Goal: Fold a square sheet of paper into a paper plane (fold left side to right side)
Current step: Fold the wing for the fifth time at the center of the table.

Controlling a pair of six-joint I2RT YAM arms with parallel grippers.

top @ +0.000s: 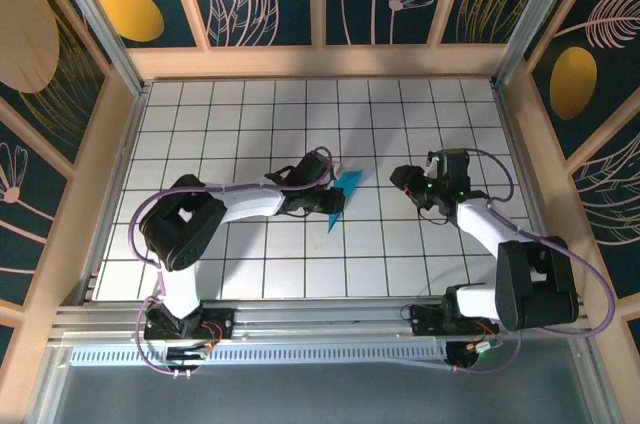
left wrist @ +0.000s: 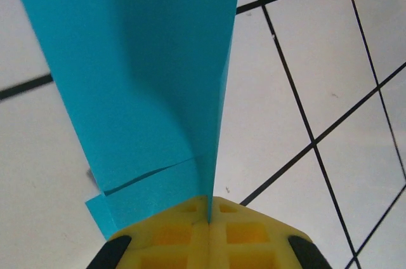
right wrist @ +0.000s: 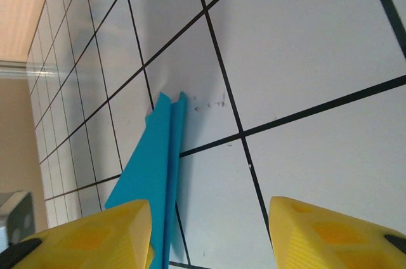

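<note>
1. Progress, judged: the paper plane (top: 340, 200) is seen creased down to a slim, layered dart, so most folds look done. Wing creases and final shaping are prob. left to do.
2. Nearest: the left gripper (left wrist: 208, 209) is clamped shut on the plane's edge. The folded layers are pinched betw. the pads, and the paper fans away from them.
3. The plane is held near the centre of the tiled table (top: 250, 114), betw. the two arms.
4. Farther right: the right gripper (right wrist: 212, 224) is held apart and nothing is gripped. The plane's end is seen just beside one finger, not clamped.
</note>
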